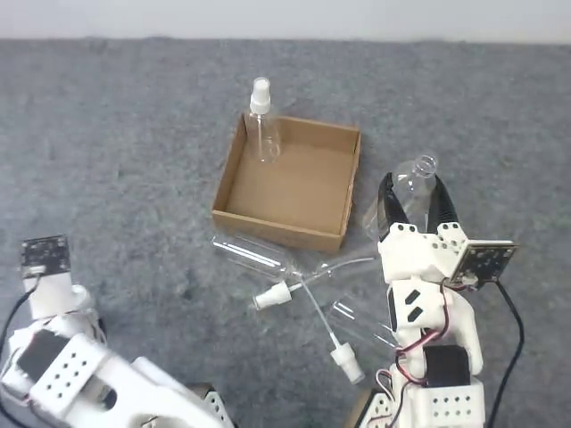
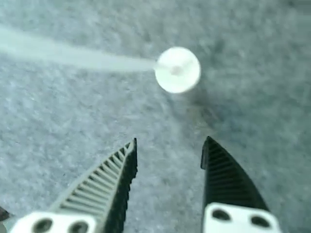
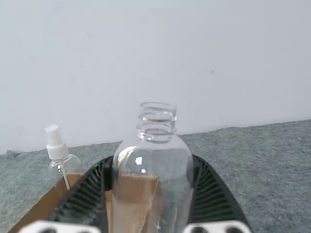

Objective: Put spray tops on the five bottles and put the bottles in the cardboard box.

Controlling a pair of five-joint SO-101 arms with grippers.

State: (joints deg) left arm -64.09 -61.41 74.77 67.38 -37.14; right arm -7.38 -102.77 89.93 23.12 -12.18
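Right gripper clasps a clear uncapped plastic bottle beside the brown cardboard box. Left gripper gapes above a white spray top.

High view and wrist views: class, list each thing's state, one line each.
Brown cardboard box: open-topped.
Clear plastic bottle with white spray top: capped, standing in box.
Clear uncapped plastic bottle: gripped by right gripper.
Left gripper: open, empty.
Separate white spray top: lying loose.
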